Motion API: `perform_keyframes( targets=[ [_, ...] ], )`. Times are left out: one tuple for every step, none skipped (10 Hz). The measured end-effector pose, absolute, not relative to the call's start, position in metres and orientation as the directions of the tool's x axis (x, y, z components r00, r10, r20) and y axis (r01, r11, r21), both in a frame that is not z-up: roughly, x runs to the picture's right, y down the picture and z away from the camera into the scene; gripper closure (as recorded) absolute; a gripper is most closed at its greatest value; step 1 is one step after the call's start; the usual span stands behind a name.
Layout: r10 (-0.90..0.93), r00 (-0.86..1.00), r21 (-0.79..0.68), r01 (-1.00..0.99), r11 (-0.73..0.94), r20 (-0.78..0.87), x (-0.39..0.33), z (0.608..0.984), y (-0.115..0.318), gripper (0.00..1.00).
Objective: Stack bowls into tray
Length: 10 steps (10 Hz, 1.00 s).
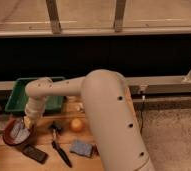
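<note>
Now I have the gripper [25,123] low at lower left, over the reddish-brown bowl [16,135]; its grasp I cannot tell. The green tray [20,97] sits just above. A rim-only pinch could tip the bowl.

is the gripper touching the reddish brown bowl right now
Cannot tell. In the camera view the gripper sits low over the reddish-brown bowl, overlapping its pale inside, but no contact or gap shows plainly. The green tray lies behind.
</note>
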<state>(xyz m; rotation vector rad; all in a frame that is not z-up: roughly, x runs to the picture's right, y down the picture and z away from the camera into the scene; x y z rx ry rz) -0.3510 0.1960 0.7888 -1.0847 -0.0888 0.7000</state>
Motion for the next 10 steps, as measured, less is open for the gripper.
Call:
perform_keyframes(
  targets=[
    [0.56,0.788,-0.837,-0.471,0.279,-0.256,-0.353,0.788,0.197,0.98],
    [0.56,0.789,-0.838,-0.468,0.281,-0.253,-0.353,0.788,0.196,1.0],
    [0.559,0.791,-0.839,-0.464,0.283,-0.248,-0.354,0.788,0.196,1.0],
    [0.56,0.792,-0.84,-0.46,0.287,-0.243,-0.354,0.786,0.195,1.0],
    [0.561,0.794,-0.842,-0.454,0.29,-0.234,-0.355,0.784,0.195,1.0],
    [0.565,0.794,-0.844,-0.449,0.292,-0.226,-0.354,0.781,0.193,1.0],
    [0.569,0.793,-0.847,-0.442,0.295,-0.216,-0.352,0.776,0.19,1.0],
    [0.578,0.791,-0.849,-0.435,0.299,-0.202,-0.348,0.767,0.184,1.0],
    [0.588,0.788,-0.849,-0.428,0.309,-0.182,-0.343,0.754,0.173,1.0],
    [0.598,0.784,-0.848,-0.423,0.319,-0.166,-0.338,0.743,0.164,1.0]
  ],
)
